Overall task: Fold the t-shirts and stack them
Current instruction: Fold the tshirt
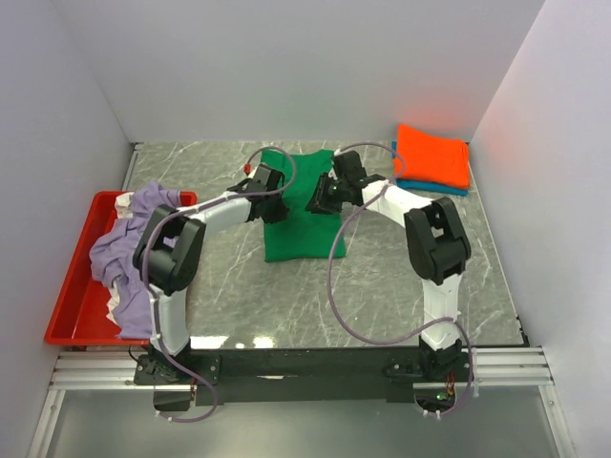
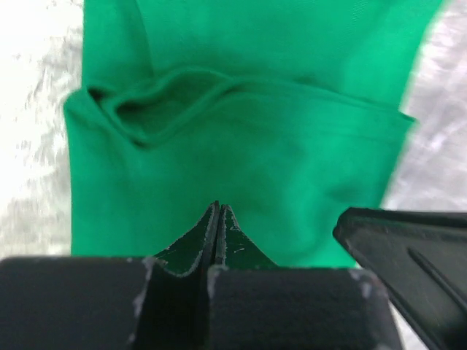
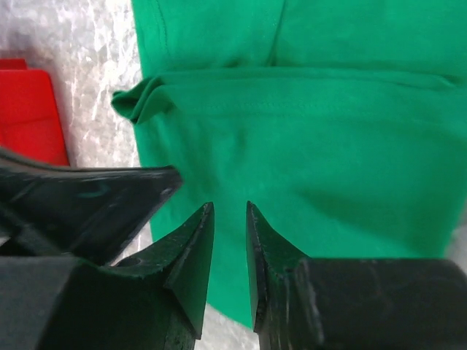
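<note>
The bright green t-shirt (image 1: 298, 224) lies on the marble table as a long folded strip; it also fills the left wrist view (image 2: 241, 153) and the right wrist view (image 3: 328, 138). My left gripper (image 1: 271, 193) hovers over its left side, jaws pressed together with nothing between them (image 2: 217, 209). My right gripper (image 1: 321, 198) hovers over its right side, jaws a little apart and empty (image 3: 229, 209). The orange t-shirt (image 1: 434, 153) lies folded on the blue t-shirt (image 1: 431, 187) at the back right. The lavender t-shirt (image 1: 134, 250) is heaped in the tray.
A red plastic tray (image 1: 69, 310) stands at the table's left edge; its corner shows in the right wrist view (image 3: 25, 117). White walls close in the left, back and right sides. The two grippers are close together over the green shirt.
</note>
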`<state>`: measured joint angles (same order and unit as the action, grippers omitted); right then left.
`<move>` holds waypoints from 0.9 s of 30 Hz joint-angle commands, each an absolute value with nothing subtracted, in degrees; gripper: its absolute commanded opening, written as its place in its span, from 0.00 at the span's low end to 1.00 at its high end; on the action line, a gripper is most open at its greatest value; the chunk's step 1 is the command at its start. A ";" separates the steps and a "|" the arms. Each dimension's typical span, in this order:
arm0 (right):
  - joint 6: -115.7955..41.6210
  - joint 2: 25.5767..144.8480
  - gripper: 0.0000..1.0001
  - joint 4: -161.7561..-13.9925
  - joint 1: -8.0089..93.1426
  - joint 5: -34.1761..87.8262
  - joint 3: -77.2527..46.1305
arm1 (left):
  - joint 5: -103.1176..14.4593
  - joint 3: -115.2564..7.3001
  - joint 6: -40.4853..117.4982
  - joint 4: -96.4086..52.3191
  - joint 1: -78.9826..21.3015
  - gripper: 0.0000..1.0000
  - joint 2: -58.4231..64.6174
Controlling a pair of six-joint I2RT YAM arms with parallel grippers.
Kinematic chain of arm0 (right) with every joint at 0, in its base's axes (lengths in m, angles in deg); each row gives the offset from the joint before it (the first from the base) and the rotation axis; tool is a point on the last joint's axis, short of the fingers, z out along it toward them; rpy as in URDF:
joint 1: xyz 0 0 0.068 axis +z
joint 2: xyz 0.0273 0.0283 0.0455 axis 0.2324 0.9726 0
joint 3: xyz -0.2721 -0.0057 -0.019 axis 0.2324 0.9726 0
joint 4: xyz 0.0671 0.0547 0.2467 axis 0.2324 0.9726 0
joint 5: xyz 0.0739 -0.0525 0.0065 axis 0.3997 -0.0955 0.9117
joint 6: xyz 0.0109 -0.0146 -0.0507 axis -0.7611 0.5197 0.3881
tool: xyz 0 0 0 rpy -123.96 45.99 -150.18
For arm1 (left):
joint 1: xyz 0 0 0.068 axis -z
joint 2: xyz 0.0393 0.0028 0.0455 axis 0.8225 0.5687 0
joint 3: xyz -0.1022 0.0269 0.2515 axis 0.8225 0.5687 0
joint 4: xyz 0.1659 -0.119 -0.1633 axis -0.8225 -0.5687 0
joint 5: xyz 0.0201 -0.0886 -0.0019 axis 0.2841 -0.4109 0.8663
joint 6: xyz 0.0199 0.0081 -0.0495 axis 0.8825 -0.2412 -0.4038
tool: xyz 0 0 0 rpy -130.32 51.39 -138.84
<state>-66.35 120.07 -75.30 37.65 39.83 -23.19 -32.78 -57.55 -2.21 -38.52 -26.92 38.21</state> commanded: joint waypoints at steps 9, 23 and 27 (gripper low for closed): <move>-66.48 132.35 0.29 -72.91 36.30 42.65 -37.22 | -33.70 -69.34 1.66 -41.63 -31.43 0.01 46.95; -69.30 133.16 0.26 -76.34 31.02 44.67 -32.83 | -34.14 -68.65 2.54 -41.46 -34.42 0.01 50.56; -69.82 132.45 0.26 -76.96 29.09 46.16 -32.12 | -34.13 -68.82 2.89 -41.90 -34.86 0.01 50.30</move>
<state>-69.87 134.24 -76.66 31.18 46.41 -33.31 -34.48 -68.85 1.33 -41.38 -34.08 49.49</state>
